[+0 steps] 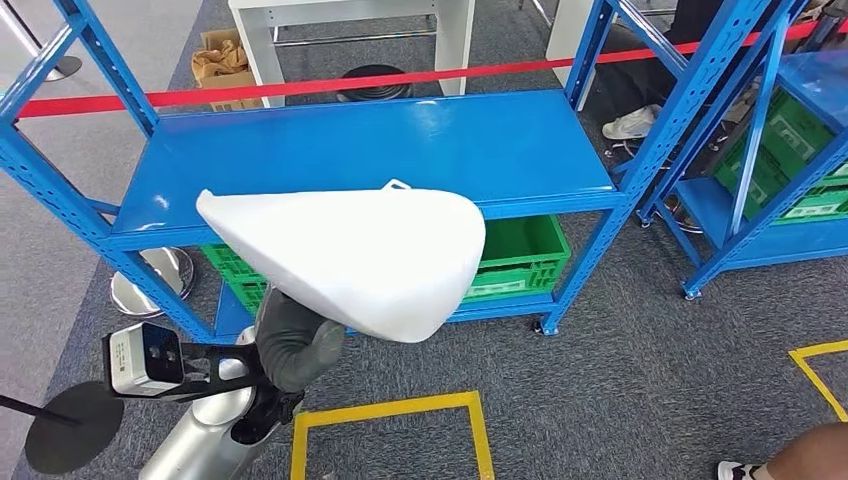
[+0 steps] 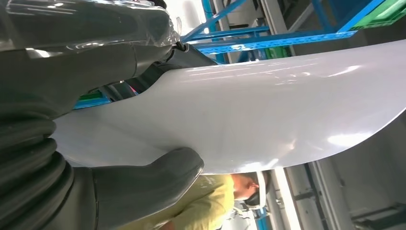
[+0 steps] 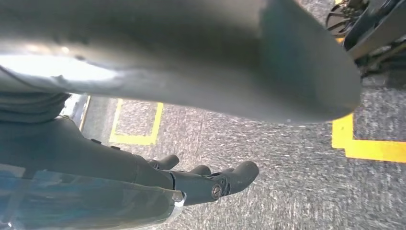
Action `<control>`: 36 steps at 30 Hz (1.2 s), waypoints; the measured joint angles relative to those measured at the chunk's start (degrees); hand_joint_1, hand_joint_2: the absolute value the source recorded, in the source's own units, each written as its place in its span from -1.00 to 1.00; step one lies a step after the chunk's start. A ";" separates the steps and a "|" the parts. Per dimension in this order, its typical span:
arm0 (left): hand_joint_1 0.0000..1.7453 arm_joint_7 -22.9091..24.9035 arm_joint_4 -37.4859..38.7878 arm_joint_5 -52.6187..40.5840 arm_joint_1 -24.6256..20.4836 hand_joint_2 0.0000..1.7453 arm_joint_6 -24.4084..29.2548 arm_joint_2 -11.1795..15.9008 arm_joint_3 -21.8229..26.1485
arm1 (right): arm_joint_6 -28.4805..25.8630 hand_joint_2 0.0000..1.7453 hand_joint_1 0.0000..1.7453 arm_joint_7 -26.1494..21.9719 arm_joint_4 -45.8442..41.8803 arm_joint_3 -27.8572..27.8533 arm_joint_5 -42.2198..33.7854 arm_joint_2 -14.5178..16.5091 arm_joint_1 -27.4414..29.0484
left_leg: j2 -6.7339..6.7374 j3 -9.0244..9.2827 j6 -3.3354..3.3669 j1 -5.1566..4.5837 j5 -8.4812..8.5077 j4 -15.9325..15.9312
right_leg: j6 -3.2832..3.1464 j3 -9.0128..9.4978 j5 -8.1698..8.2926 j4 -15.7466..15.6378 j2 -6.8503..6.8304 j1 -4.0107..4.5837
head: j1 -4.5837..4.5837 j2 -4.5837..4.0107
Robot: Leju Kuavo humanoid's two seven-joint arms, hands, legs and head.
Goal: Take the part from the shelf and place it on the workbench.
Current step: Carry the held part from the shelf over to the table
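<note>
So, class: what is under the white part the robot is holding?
The left robot hand grips the white part from below. Green crates and carpet show beneath; the part hides the rest of the lower shelf.

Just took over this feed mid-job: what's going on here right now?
The robot's left hand holds a large white curved part up in front of the blue shelf, whose top level is bare. In the left wrist view the thumb and fingers clamp the part's edge. The right hand hangs below the part over grey carpet with yellow floor markings, fingers apart, holding nothing. A green crate sits on the lower shelf level. The workbench cannot be told from these pictures.
</note>
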 joint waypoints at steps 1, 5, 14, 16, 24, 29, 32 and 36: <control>1.00 -0.05 0.17 -0.58 -0.08 1.00 -0.10 -0.03 -0.02 | -0.08 -1.00 -1.00 0.01 0.00 0.00 0.08 0.06 0.08 | -0.46 -0.36 -0.18 0.02 0.15 0.23 | -0.20 2.74 1.11 -4.35 0.99 -0.06 | 0.00 0.00; 1.00 0.24 0.50 -2.50 -1.16 1.00 0.30 -0.05 -0.20 | -0.25 -1.00 -1.00 -0.65 0.00 0.03 0.95 0.25 0.53 | -2.56 -2.25 -1.43 0.11 0.80 1.37 | -0.96 6.39 2.19 -11.41 2.69 0.03 | -0.09 0.00; 1.00 1.38 2.22 -4.60 -3.38 1.00 3.15 -0.13 -0.98 | 0.89 -1.00 -1.00 -0.89 0.00 0.12 1.14 0.45 0.34 | 1.52 -10.31 -3.71 0.97 -5.51 17.38 | -2.53 5.78 2.96 -11.52 -3.35 -0.26 | -0.82 0.00; 1.00 1.38 2.63 -5.37 -4.56 1.00 3.89 -0.42 -1.51 | 1.20 -1.00 -1.00 -0.68 0.00 0.11 1.02 0.90 0.16 | 3.15 -6.19 -3.59 1.09 -1.89 10.15 | -2.43 5.94 2.96 -11.52 -4.70 -0.25 | -0.84 -0.01; 1.00 2.25 2.85 -4.18 -8.00 1.00 1.73 -1.16 -3.11 | 1.66 -1.00 -1.00 -0.78 0.03 -0.30 0.45 2.94 -0.20 | 3.12 -2.35 -0.73 0.64 0.94 1.35 | -0.17 4.71 0.50 -8.25 -4.43 -0.08 | -0.48 0.00; 1.00 2.11 3.24 -3.89 -8.24 1.00 1.14 -1.44 -4.14 | 1.72 -1.00 -1.00 -0.87 0.04 -0.43 0.35 3.20 0.47 | -0.62 -2.81 -0.11 0.48 1.40 1.44 | -0.30 -1.75 -4.19 5.30 -0.46 0.04 | -0.32 0.00; 1.00 1.70 3.35 -3.40 -8.28 1.00 0.39 -1.48 -4.63 | 1.56 -1.00 -1.00 -0.87 0.04 -0.44 0.41 3.22 0.46 | -2.98 -3.03 -0.55 0.49 1.31 2.08 | -0.48 3.34 1.15 -5.74 1.96 -0.33 | -0.31 0.00; 1.00 1.56 3.33 -2.33 -8.30 1.00 -0.39 -1.55 -5.39 | 1.41 -1.00 -1.00 -0.84 0.04 -0.45 0.64 3.19 0.39 | -5.64 -4.08 -1.89 0.67 1.50 2.68 | -0.99 5.44 2.11 -10.10 3.18 -0.37 | -0.38 0.00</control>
